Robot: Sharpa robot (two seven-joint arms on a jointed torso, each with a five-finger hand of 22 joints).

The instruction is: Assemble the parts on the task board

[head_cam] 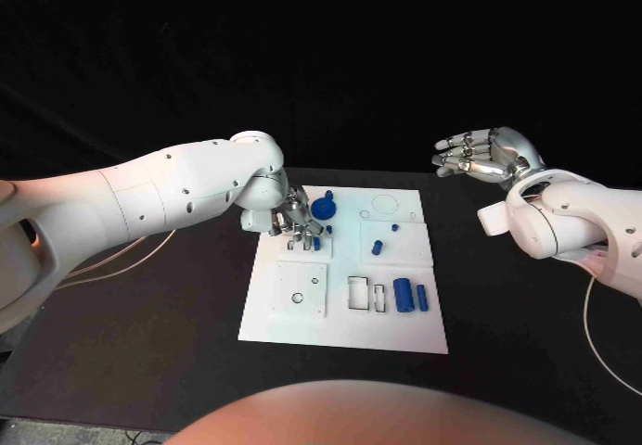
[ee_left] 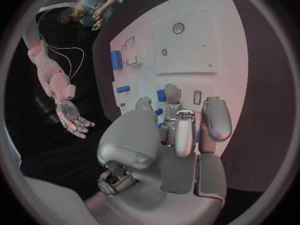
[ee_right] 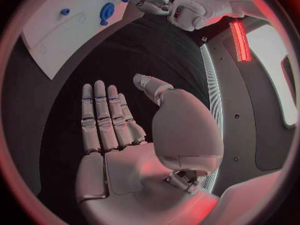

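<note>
your white rectangular task board point(head_cam: 402, 324) lies in the middle of the black table point(head_cam: 160, 371), its long axis running away from you. most of the small blue plastic parts still look loose: two blue cylinders point(head_cam: 412, 298) lie side by side in the near right area, long axes parallel to the board's long edge, and a shorter blue peg point(head_cam: 378, 247) lies a little tilted mid-board. a round blue disc-like part point(head_cam: 326, 209) sits near the far left corner. i'd judge the assembly barely begun, since the outlined slots point(head_cam: 359, 293) beside the cylinders and the square plate point(head_cam: 301, 288) with its ring look unfilled.

your silver left hand point(head_cam: 294, 224) hovers above the board's far left area, fingers pointing at the surface among small blue pieces point(ee_left: 161, 95). the left wrist view shows the fingers close together over them, but you cannot tell whether anything is pinched.

your silver right hand point(head_cam: 484, 154) hangs well off the board over the table's far right, palm bare, fingers extended and close together, holding nothing.
</note>
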